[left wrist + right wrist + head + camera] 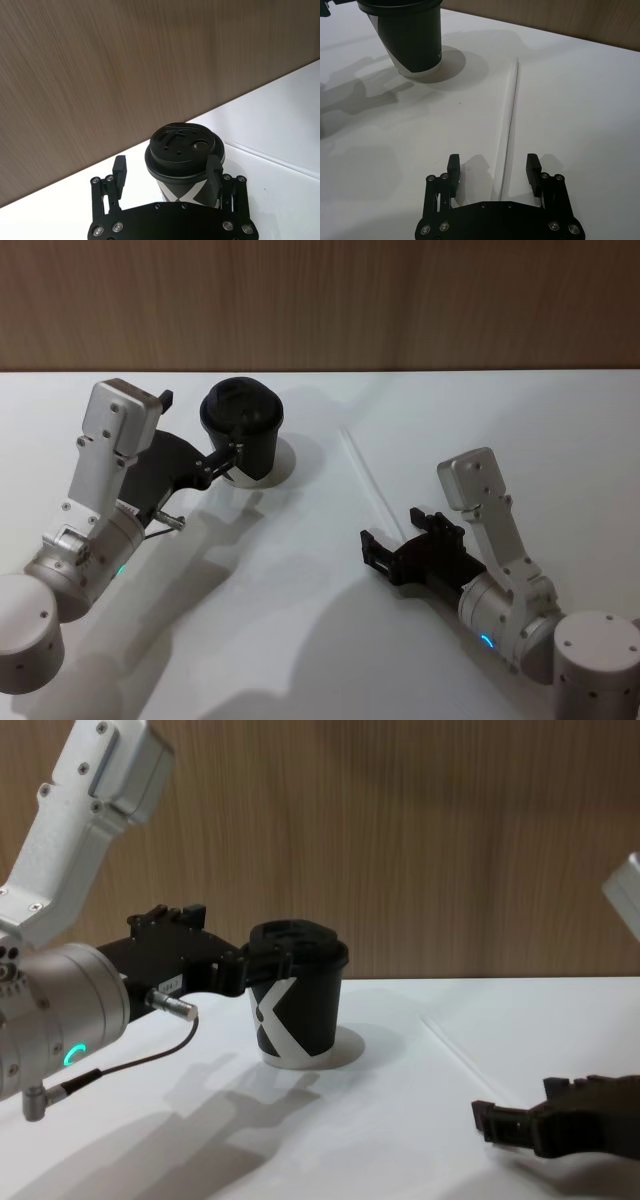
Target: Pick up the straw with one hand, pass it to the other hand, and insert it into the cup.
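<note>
White tabletop (300, 640) before a wood-panel wall (320, 300) carries the cup (241, 427), with the left gripper (167, 162) spread either side of it just below the lid. Right of the cup and apart from it, the straw (368, 480) lies flat, its end farthest from the cup between the spread fingers of the right gripper (493, 162), which pinch nothing. For a clean grasp, lower the fingertips almost to the table, keep the straw centred, and close gently so the tube neither rolls nor crushes.
</note>
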